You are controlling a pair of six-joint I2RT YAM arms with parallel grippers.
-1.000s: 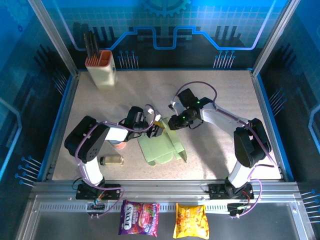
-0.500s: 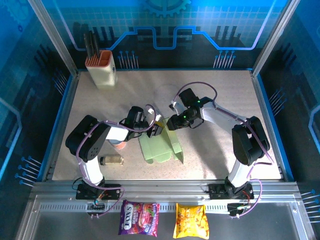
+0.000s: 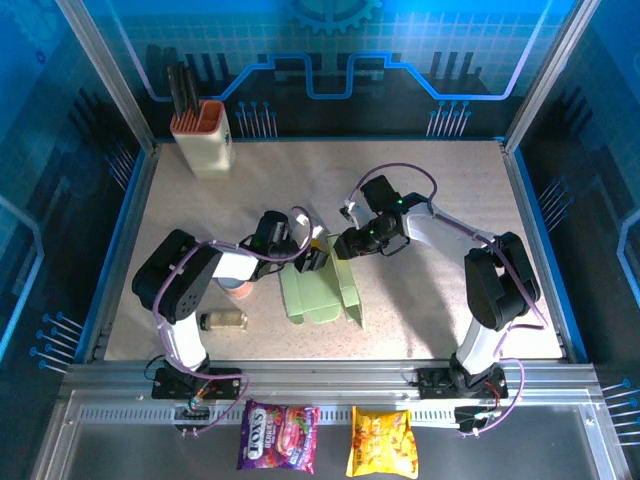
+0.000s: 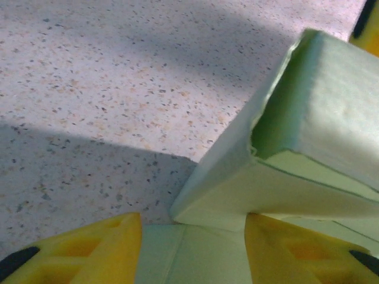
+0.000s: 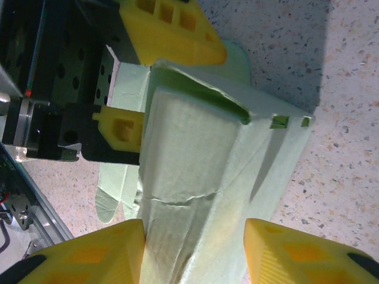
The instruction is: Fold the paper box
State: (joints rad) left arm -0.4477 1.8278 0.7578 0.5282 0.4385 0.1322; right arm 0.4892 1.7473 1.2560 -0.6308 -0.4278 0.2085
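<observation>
Top view: the half-formed paper box (image 3: 320, 292) lies mid-table (image 3: 430, 190), between both arms

Left wrist view: left jaws are spread astride the flat base panel; press it down

Right wrist view: right jaws straddle the raised wall, but whether they grip it cannot be told; fold squarely along the crease, without crushing

Paper box (image 3: 318, 292): on the tabletop (image 3: 450, 180), near its middle, between the two arms
Left pincer (image 3: 312, 261): at the box's far left edge
Right pincer (image 3: 343, 245): at the box's far right corner, just beside the left pincer
Holder (image 3: 203, 140): far left corner, well apart from the box
Jar (image 3: 224, 320): on its side, left of the box, near the front edge
Snack bags: one (image 3: 277, 436) left of the other (image 3: 381, 441), side by side on the rail before the tabletop
</observation>
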